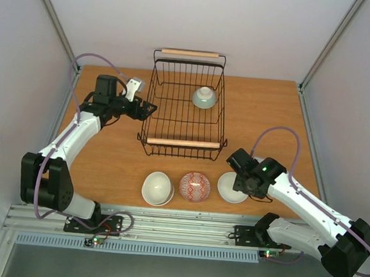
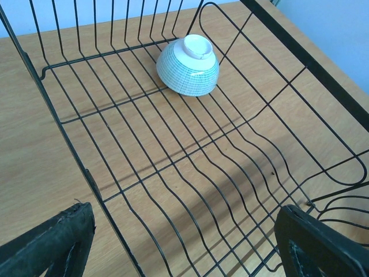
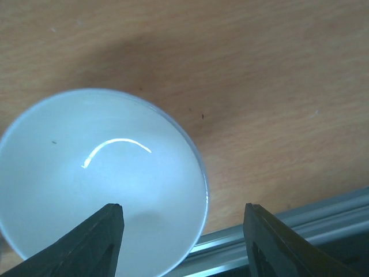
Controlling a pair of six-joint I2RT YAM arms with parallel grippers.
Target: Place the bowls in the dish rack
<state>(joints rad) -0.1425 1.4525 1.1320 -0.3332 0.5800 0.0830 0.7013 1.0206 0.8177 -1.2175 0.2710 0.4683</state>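
The black wire dish rack [image 1: 183, 143] with two wooden handles stands at the table's back middle. A blue-and-white patterned bowl [image 1: 204, 98] lies upside down inside it and also shows in the left wrist view [image 2: 188, 66]. Three bowls sit in a row near the front: cream-white [image 1: 157, 188], red-patterned [image 1: 195, 186] and white [image 1: 230, 189]. My left gripper [image 1: 150, 109] is open and empty at the rack's left wall, above the rack floor [image 2: 184, 248]. My right gripper [image 3: 184, 242] is open, straddling the right rim of the white bowl [image 3: 98, 173].
The wooden table [image 1: 106, 164] ends at a metal rail [image 1: 178, 228] along the near edge, right beside the white bowl [image 3: 300, 222]. White walls enclose the left, right and back. The rack's rim [image 2: 305, 56] rises to my left gripper's right.
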